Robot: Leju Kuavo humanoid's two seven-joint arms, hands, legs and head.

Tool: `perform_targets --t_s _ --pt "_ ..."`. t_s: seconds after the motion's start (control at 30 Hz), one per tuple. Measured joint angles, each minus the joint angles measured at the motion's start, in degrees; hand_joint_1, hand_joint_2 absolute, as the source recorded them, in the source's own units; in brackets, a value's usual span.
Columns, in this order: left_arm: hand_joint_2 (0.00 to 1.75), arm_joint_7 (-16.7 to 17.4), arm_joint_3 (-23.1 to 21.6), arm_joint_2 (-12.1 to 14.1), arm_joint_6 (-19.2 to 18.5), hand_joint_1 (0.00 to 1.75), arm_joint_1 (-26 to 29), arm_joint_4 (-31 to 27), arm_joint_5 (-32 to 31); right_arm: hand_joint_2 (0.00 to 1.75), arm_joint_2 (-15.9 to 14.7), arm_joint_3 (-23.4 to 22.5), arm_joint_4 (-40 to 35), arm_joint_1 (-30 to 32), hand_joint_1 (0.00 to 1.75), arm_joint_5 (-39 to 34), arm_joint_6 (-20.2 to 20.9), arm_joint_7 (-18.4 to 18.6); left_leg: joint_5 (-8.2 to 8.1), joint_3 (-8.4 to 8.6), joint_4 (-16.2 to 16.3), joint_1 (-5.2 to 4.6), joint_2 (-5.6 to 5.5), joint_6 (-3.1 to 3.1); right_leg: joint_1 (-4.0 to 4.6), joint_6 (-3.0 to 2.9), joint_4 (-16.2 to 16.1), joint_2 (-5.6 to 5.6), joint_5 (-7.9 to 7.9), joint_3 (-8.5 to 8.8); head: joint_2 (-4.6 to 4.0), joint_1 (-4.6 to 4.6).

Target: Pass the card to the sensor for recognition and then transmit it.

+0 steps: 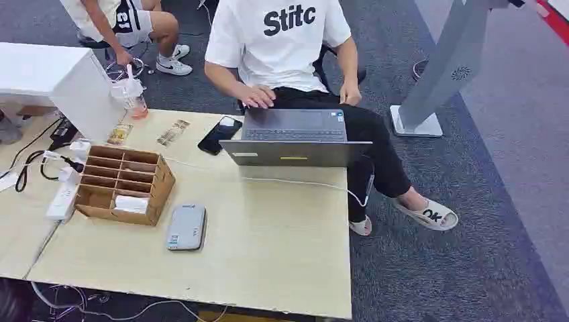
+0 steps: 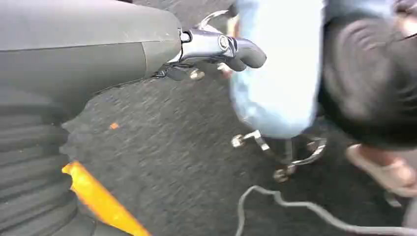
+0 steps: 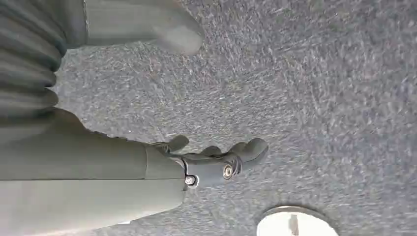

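Note:
A white card (image 1: 131, 203) lies in a front compartment of the wooden organizer box (image 1: 161, 182) on the left of the table. Just to the box's right, a flat grey sensor device (image 1: 186, 227) lies on the tabletop. My left hand (image 2: 216, 49) hangs over dark carpet beside a person's chair, its fingers stretched out with nothing in them. My right hand (image 3: 216, 160) also hangs above the carpet, fingers extended and thumb (image 3: 177, 32) held wide apart, holding nothing.
A person in a white shirt (image 1: 275, 40) sits behind the table (image 1: 268, 255) at an open laptop (image 1: 295, 137). A phone (image 1: 219, 134), snack packets, a drink cup (image 1: 131, 97) and a power strip (image 1: 64, 194) lie at the back left. A grey stand (image 1: 436, 80) rises at right.

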Motion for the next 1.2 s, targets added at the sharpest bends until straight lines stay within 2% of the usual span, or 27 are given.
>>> perform_targets --t_s 0.13,0.3,0.53,0.73,0.93,1.03,1.2 --pt "1.75 -0.3 -0.8 -1.4 -0.2 0.00 2.7 -7.9 1.5 1.75 0.0 -1.2 0.3 0.0 0.00 0.1 -0.7 1.4 0.00 0.02 0.0 0.00 0.01 0.00 0.00 0.00 0.0 0.02 0.00 -0.03 0.00 0.02" --pt "1.75 -0.7 -4.4 -2.9 1.6 0.00 6.7 -16.8 2.8 1.75 0.2 -2.3 0.6 -0.1 0.00 0.3 -1.3 3.2 0.00 0.01 0.0 0.00 0.01 0.00 0.00 0.00 0.0 -0.01 -0.01 -0.02 0.00 0.02" --pt "1.75 -1.8 -11.1 -4.3 4.9 0.00 11.6 -28.3 3.7 1.75 0.7 -3.5 1.0 -0.2 0.00 0.9 -2.0 5.6 0.00 0.03 0.0 0.00 0.01 0.00 0.00 0.00 0.0 0.00 -0.01 -0.01 0.00 0.02" --pt "1.75 -2.9 -18.9 -4.4 9.0 0.00 15.7 -38.6 3.3 1.75 1.2 -3.9 1.1 -0.2 0.00 1.9 -2.4 7.6 0.00 0.05 0.0 0.00 0.01 0.00 0.00 0.00 0.0 0.01 -0.01 -0.01 0.00 -0.02" --pt "1.75 -3.4 -25.2 -3.0 12.3 0.00 18.5 -47.4 3.3 1.75 1.6 -4.2 1.3 -0.2 0.00 3.6 -2.6 9.3 0.00 0.07 0.0 0.01 0.02 0.00 0.01 0.00 0.0 0.02 0.00 0.00 0.00 0.00" --pt "1.75 -3.6 -29.1 -1.7 14.1 0.00 20.4 -53.8 3.8 1.75 1.8 -4.4 1.4 -0.2 0.00 5.0 -2.6 10.8 0.00 0.08 0.0 -0.01 0.02 0.00 -0.01 0.00 0.0 0.01 0.00 -0.03 0.00 0.00" --pt "1.75 -3.0 -34.9 1.1 15.5 0.00 19.6 -61.0 2.1 1.75 2.5 -4.4 1.6 -0.2 0.00 7.8 -2.2 13.0 0.01 0.13 0.0 0.00 0.03 0.00 0.00 0.00 0.0 0.02 0.00 -0.07 0.00 0.02"
